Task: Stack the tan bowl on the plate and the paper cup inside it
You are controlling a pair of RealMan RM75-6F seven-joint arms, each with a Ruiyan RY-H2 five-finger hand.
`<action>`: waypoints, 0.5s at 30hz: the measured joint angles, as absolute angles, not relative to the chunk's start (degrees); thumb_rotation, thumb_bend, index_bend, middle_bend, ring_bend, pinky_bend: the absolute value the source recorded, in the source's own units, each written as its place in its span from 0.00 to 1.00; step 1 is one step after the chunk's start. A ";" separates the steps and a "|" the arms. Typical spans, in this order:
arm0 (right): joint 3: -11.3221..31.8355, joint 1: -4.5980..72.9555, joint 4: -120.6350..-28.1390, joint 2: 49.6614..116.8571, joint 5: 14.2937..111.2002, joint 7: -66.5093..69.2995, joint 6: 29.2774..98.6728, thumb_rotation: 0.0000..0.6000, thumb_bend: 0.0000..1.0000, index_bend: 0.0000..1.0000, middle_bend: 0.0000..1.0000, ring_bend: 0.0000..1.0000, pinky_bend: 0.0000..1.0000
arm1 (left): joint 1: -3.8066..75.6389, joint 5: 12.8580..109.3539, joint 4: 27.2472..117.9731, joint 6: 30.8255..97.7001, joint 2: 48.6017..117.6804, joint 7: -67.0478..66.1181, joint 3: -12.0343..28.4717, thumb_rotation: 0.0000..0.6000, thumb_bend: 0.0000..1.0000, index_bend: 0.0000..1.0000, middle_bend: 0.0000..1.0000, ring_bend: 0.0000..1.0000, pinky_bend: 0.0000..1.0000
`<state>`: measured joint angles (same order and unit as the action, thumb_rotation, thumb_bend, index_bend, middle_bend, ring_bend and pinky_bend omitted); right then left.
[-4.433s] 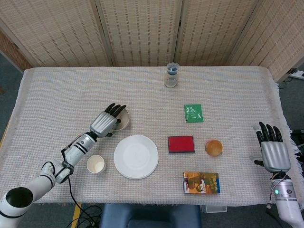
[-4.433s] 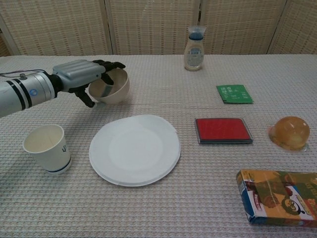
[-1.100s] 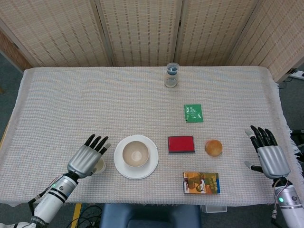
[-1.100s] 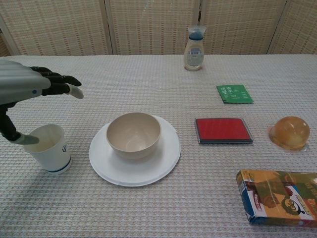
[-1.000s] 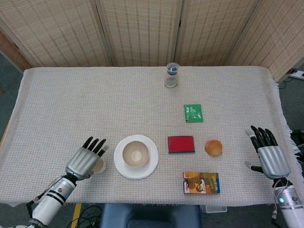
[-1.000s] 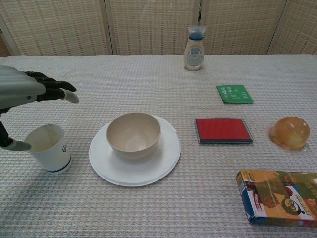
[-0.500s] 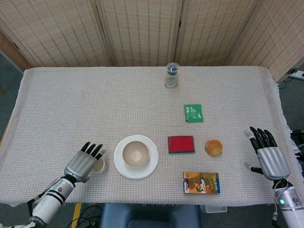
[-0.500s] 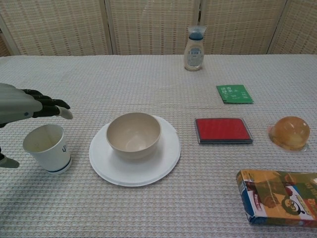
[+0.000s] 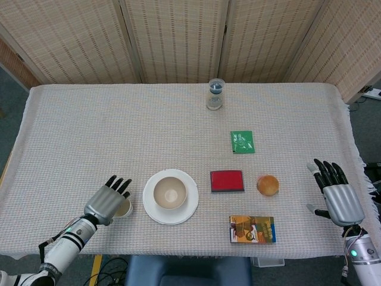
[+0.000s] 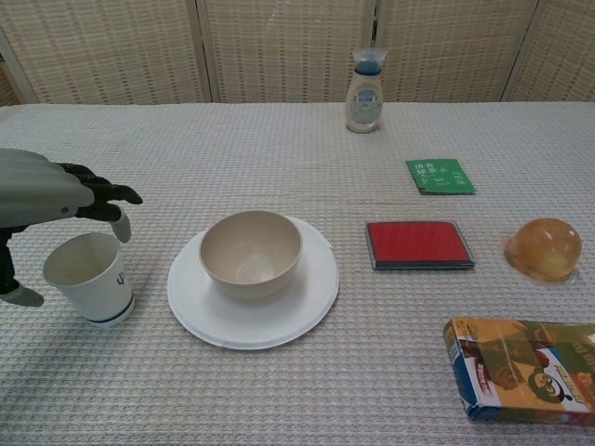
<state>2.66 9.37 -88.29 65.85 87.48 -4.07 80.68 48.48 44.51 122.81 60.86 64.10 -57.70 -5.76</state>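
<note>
The tan bowl (image 9: 169,193) (image 10: 250,252) sits upright in the middle of the white plate (image 9: 189,210) (image 10: 311,295). Left of the plate stands the white paper cup (image 9: 124,208) (image 10: 88,276), upright on the cloth. My left hand (image 9: 107,201) (image 10: 42,198) hovers over the cup with its fingers spread and bent down around the rim, holding nothing; the thumb shows low at the cup's left side. At the table's right edge my right hand (image 9: 335,194) hovers open with fingers apart, seen only in the head view.
A red flat case (image 9: 227,180) (image 10: 418,244) lies right of the plate, an orange round object (image 9: 268,185) (image 10: 543,248) to the right of it. A green packet (image 9: 242,142), a bottle (image 9: 215,94) at the back, and a printed box (image 9: 252,229) (image 10: 521,369) near the front edge.
Since the earliest frames the bowl went from my left hand onto the plate. In the last second my left hand drew back over the cup and its fingers curled down toward the rim.
</note>
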 measured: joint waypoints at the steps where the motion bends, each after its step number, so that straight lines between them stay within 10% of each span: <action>1: 2.65 9.36 -88.27 65.85 87.50 -4.06 80.68 1.00 0.09 0.07 0.00 0.00 0.00 | 48.57 44.55 122.69 60.79 64.27 -57.60 -5.83 1.00 0.20 0.28 0.00 0.00 0.06; 15: 2.41 9.41 -88.17 65.87 88.14 -3.88 80.70 1.00 0.09 0.08 0.00 0.00 0.00 | 49.05 47.49 119.54 60.44 65.34 -54.82 -6.62 1.00 0.20 0.36 0.00 0.00 0.06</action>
<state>2.41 9.41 -88.17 65.87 88.14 -3.88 80.70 49.05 47.49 119.54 60.44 65.34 -54.82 -6.62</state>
